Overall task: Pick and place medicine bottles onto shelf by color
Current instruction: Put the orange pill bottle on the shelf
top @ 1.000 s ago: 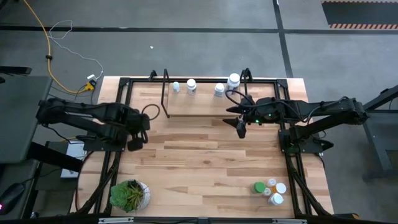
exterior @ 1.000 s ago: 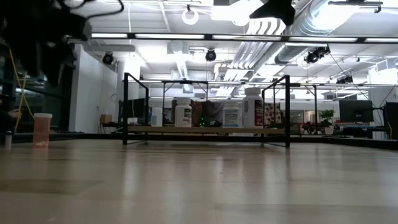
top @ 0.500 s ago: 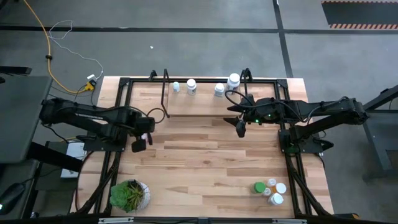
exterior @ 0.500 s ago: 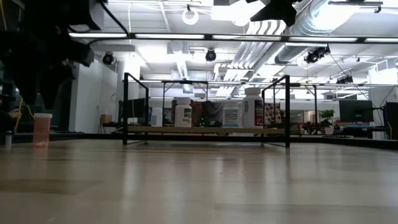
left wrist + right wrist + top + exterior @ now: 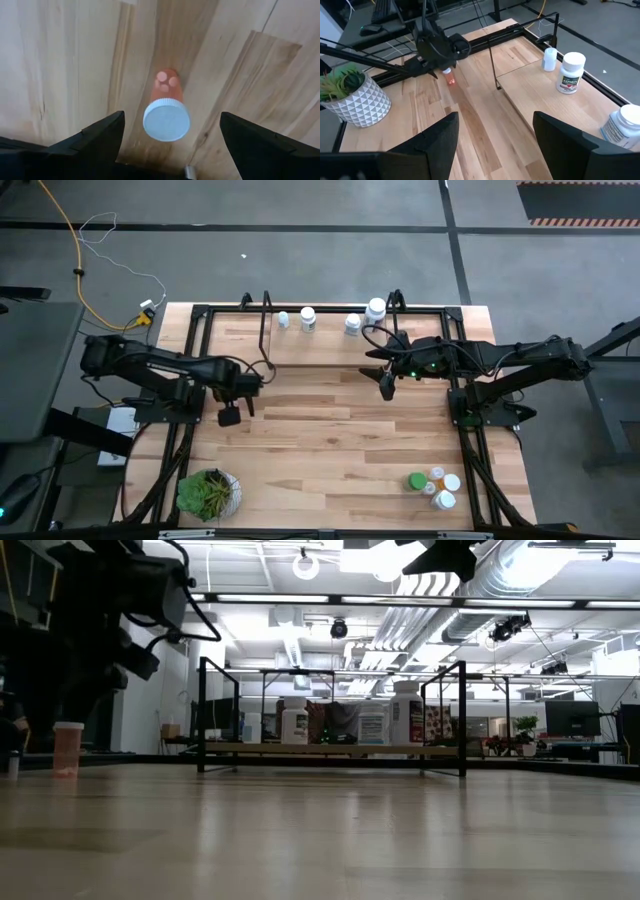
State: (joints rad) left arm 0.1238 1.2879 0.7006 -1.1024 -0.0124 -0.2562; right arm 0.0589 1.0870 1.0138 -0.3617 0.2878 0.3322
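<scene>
An orange medicine bottle [image 5: 166, 107] with a white cap stands upright on the tabletop at the left. My left gripper [image 5: 172, 119] hangs open above it, pointing down, one finger on either side and clear of it. In the high view my left gripper [image 5: 229, 417] hides the bottle; the low view shows the bottle [image 5: 68, 748] standing alone. My right gripper [image 5: 388, 386] waits open in the air in front of the shelf [image 5: 330, 350]. Several white bottles [image 5: 308, 318] stand along the shelf's far edge.
A cluster of green, orange and white bottles [image 5: 434, 486] stands near the table's front right corner. A potted plant [image 5: 208, 492] sits at the front left. The shelf's black posts [image 5: 202, 715] rise at the back. Bare wood lies between the arms.
My left gripper has come down toward the orange bottle, shifting a little toward the table's right edge and tipping until it points straight down. It has stayed open. The bottle has not moved.
</scene>
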